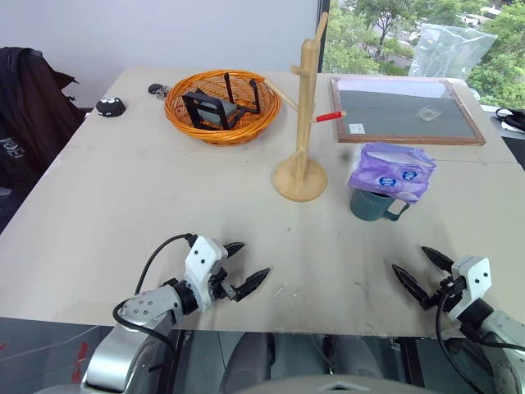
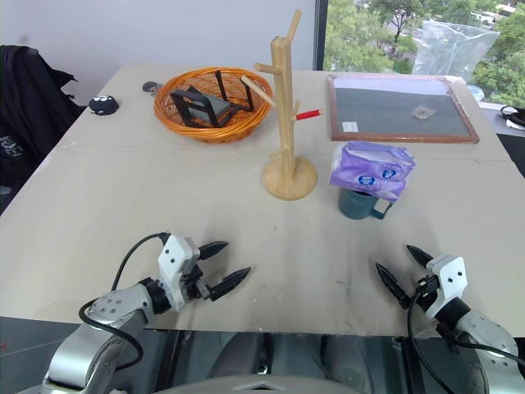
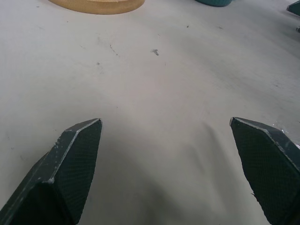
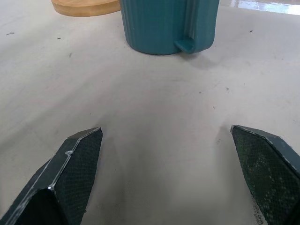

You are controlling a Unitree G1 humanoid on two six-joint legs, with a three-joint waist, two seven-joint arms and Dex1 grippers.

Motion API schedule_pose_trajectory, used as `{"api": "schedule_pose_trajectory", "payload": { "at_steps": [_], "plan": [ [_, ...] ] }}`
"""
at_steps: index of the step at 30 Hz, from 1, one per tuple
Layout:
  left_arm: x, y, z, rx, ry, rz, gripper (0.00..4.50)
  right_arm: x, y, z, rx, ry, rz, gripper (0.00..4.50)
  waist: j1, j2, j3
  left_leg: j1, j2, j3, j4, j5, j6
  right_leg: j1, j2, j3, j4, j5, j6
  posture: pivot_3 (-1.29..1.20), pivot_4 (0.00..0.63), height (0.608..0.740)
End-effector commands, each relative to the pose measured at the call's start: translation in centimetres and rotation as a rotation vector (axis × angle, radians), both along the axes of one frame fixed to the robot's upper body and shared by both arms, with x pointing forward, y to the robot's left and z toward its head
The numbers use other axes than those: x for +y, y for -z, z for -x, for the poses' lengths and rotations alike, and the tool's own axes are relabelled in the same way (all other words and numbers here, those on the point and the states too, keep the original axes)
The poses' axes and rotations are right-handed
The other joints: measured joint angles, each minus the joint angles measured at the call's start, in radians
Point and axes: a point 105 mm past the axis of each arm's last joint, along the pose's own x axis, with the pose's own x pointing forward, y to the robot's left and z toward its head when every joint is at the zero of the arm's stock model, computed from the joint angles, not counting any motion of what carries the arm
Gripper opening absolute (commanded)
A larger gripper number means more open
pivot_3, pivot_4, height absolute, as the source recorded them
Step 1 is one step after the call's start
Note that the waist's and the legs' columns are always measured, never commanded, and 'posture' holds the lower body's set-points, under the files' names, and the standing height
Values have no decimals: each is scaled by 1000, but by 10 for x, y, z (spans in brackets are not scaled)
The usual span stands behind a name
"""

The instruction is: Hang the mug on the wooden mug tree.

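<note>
You have both the left gripper (image 1: 241, 277) and the right gripper (image 1: 419, 268) spread wide and empty above the table (image 1: 123, 205), while the mug (image 1: 373, 205) sits upright under a purple packet (image 1: 391, 170), at four o'clock from the wooden mug tree (image 1: 303, 123).

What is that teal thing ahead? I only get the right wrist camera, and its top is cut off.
Observer: It is the mug, upright, with a purple packet lying on top of it.
Operator: Where is the thing it hangs on?
Observer: The wooden mug tree stands just to the mug's left, apart from it.
Operator: And the other arm?
Observer: The left gripper hangs open over bare table, holding nothing.
</note>
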Motion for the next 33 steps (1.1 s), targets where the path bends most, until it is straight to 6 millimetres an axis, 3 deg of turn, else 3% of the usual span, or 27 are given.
{"api": "schedule_pose_trajectory", "payload": {
  "at_steps": [1, 19, 26, 29, 33],
  "plan": [
    [-6, -10, 1, -47, 27, 20, 4500, -6, -13, 0, -49, 15, 12, 4421, 0, 0, 0, 0, 0, 0, 0, 0, 0, 0, 0, 0, 0, 0, 0, 0, 150, 737],
    [-3, -8, -1, -37, 28, 54, 4500, -9, -11, 3, -41, 35, 44, 4421, 0, 0, 0, 0, 0, 0, 0, 0, 0, 0, 0, 0, 0, 0, 0, 0, 150, 737],
    [-3, -11, -4, -82, 27, 46, 4500, -7, -19, 4, -47, -3, 92, 4421, 0, 0, 0, 0, 0, 0, 0, 0, 0, 0, 0, 0, 0, 0, 0, 0, 150, 737],
    [-4, -19, -4, -110, 55, 40, 4500, -18, -42, -1, -104, 25, 127, 4421, 0, 0, 0, 0, 0, 0, 0, 0, 0, 0, 0, 0, 0, 0, 0, 0, 150, 737],
    [-8, -49, -8, -189, 98, 48, 4500, -21, -107, -6, -233, -14, 200, 4421, 1, 1, 1, 0, 0, 0, 0, 0, 0, 0, 0, 0, 0, 0, 0, 0, 150, 737]
  ]
}}
